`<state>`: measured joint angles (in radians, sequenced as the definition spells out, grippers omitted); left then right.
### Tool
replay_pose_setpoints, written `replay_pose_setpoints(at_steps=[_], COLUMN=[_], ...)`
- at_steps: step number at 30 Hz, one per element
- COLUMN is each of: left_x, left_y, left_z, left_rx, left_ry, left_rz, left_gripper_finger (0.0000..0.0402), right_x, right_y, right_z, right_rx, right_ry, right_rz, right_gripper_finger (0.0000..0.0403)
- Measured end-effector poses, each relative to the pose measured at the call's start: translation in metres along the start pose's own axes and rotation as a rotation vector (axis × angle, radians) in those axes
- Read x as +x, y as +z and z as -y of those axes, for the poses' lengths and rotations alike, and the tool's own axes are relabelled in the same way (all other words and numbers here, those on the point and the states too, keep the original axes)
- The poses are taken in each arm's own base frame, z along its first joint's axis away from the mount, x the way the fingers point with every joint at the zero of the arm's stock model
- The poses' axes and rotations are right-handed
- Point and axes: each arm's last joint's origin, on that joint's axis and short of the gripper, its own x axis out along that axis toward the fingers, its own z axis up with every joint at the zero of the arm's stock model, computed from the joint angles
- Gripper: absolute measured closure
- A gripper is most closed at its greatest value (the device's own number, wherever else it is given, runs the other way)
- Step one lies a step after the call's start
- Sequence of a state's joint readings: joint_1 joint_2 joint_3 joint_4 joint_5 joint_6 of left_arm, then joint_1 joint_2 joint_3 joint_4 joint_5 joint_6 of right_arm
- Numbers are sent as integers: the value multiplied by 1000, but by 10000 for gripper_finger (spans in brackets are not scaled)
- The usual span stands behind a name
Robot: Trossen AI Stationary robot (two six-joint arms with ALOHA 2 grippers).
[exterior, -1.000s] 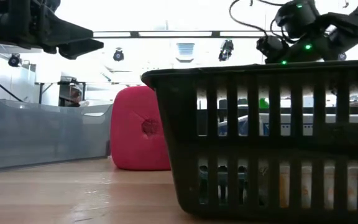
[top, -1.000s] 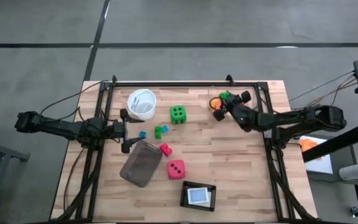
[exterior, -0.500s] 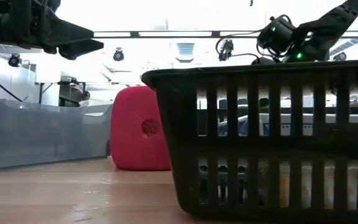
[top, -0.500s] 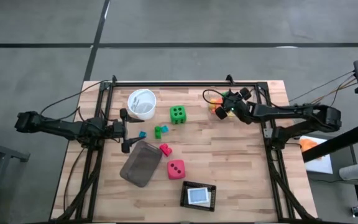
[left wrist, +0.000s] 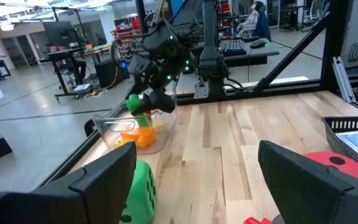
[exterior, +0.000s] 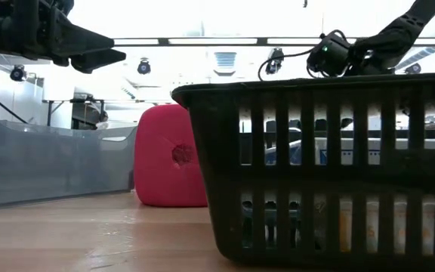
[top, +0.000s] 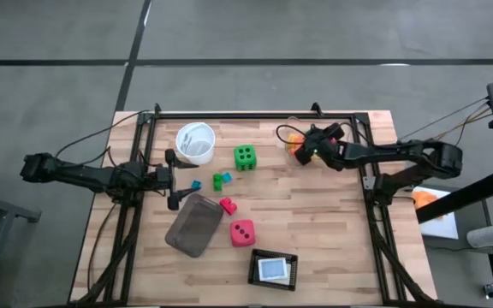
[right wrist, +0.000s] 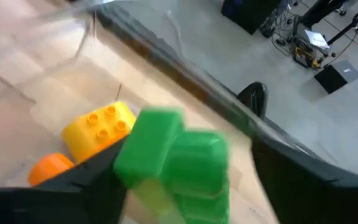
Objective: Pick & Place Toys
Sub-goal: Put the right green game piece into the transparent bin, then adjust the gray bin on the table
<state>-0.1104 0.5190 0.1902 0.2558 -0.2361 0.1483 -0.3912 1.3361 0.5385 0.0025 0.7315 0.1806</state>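
High view shows two dice, green (top: 245, 156) and red (top: 242, 232); right end effector (top: 308, 151) spread, green brick (right wrist: 173, 163) between its fingers.

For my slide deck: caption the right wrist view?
Green brick between the right gripper fingers, above yellow brick and orange brick.

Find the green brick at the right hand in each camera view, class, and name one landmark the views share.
High view: not discernible; right hand covers the clear box at the table's far right corner.
Low view: not visible; the black basket blocks it.
Left wrist view: green brick at the right hand, above the clear box.
Right wrist view: green brick fills the centre, yellow brick beside it.
Shared landmark: the clear box.
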Motion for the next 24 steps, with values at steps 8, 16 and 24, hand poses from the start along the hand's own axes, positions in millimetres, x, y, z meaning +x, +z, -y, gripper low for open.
replay_pose_setpoints(at_steps=[8,16,24], left_x=[0,0,2], left_y=[0,0,-6], left_z=[0,0,2], left_rx=[0,0,-12], left_ry=[3,3,-20], left_rz=[0,-1,-74], left_gripper_finger=[67,67,67], right_x=[-19,-48,-68], right_y=[13,30,35], right_z=[7,3,-17], right_rx=[71,108,83], right_ry=[37,248,530], right_rz=[92,257,348], right_gripper_finger=[13,72,118])
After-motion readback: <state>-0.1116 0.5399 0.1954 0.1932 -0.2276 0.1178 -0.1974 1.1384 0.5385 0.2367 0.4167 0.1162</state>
